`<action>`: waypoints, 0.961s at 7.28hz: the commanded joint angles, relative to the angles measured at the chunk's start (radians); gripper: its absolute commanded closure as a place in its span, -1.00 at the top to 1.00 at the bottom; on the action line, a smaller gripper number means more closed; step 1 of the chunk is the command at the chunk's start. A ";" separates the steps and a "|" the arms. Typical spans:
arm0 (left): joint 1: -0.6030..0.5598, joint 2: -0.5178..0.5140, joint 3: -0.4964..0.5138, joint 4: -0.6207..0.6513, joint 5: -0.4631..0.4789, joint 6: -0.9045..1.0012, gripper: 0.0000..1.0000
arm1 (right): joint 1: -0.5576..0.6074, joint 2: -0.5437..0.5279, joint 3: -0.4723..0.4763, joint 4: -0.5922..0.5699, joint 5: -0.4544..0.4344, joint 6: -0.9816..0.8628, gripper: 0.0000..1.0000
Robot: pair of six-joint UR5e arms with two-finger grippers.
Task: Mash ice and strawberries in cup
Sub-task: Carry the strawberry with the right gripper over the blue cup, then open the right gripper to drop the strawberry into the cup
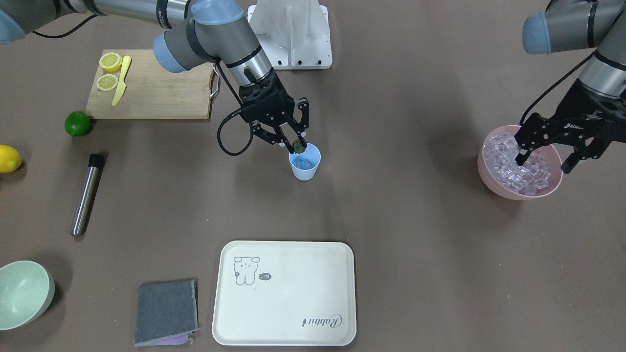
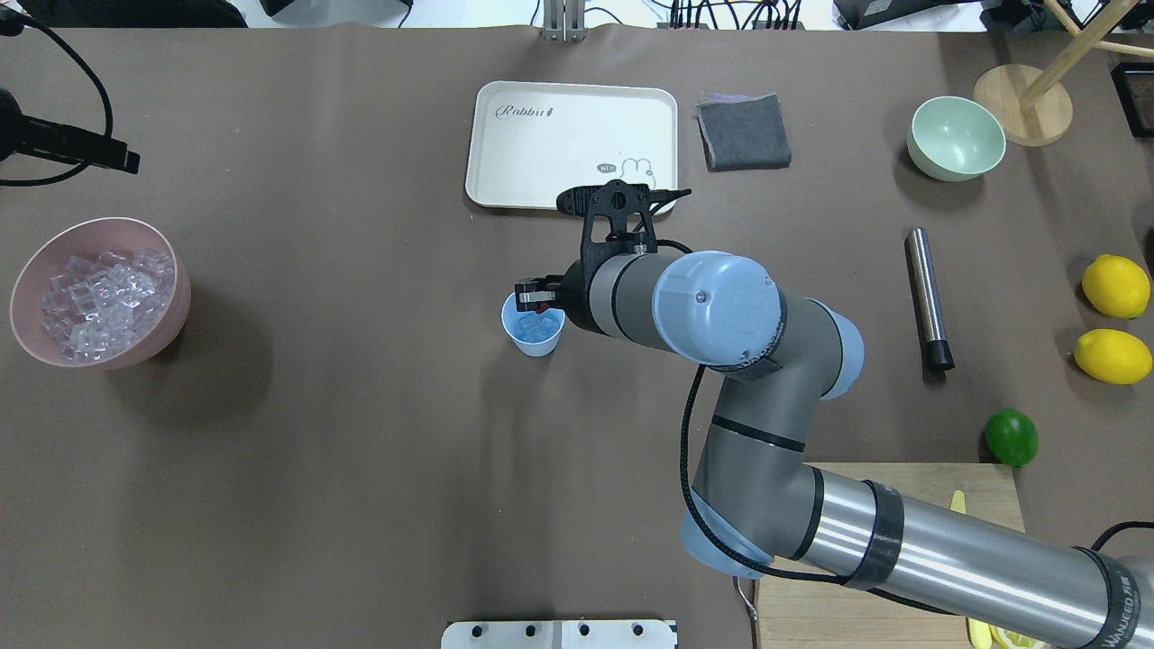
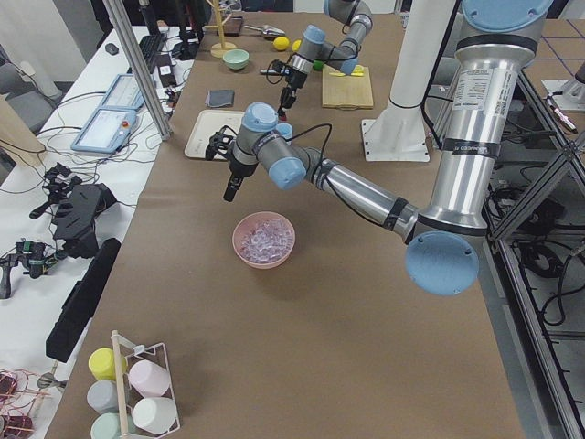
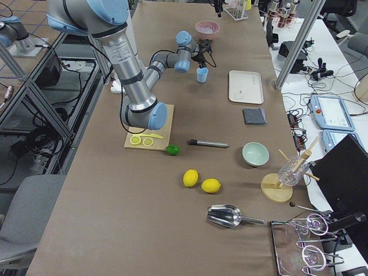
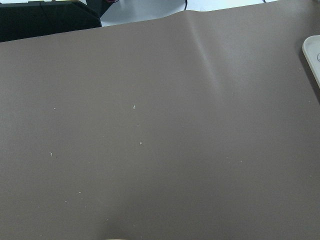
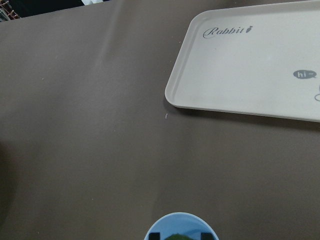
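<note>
The light-blue cup [image 1: 305, 166] stands mid-table with a few ice cubes [image 1: 302, 163] inside; it also shows in the overhead view [image 2: 534, 333]. My right gripper [image 1: 297, 145] is shut on the small strawberry [image 1: 297, 145] and holds it just over the cup's rim. In the right wrist view the cup's rim [image 6: 181, 226] is at the bottom edge, with the strawberry's green top between the fingertips. My left gripper [image 1: 544, 164] is open and empty, over the table beside the pink bowl [image 1: 495, 182] full of ice [image 1: 508, 164].
A cutting board [image 1: 151, 93] with lemon halves and a yellow knife lies behind the cup. A lime [image 1: 78, 123], a lemon [image 1: 7, 158], a metal cylinder [image 1: 87, 195], a pale green bowl [image 1: 22, 293], a grey cloth [image 1: 166, 310] and a cream tray [image 1: 283, 293] lie around.
</note>
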 commanded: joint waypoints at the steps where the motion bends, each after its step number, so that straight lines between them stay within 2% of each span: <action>1: 0.000 -0.001 0.002 0.000 0.000 0.000 0.96 | -0.022 0.014 -0.022 0.000 -0.035 0.001 -1.00; 2: 0.000 -0.002 0.002 0.000 0.000 0.002 0.96 | -0.024 0.012 -0.023 0.000 -0.035 0.001 -0.77; 3: 0.000 -0.002 0.007 0.000 0.000 0.002 0.96 | -0.024 0.012 -0.023 0.001 -0.035 0.001 -0.03; 4: 0.001 -0.002 0.008 0.000 0.000 0.002 0.96 | -0.027 0.009 -0.023 0.006 -0.040 0.002 0.99; 7: 0.003 -0.005 0.010 -0.002 0.000 0.003 0.96 | -0.015 -0.003 0.006 -0.003 -0.040 0.008 1.00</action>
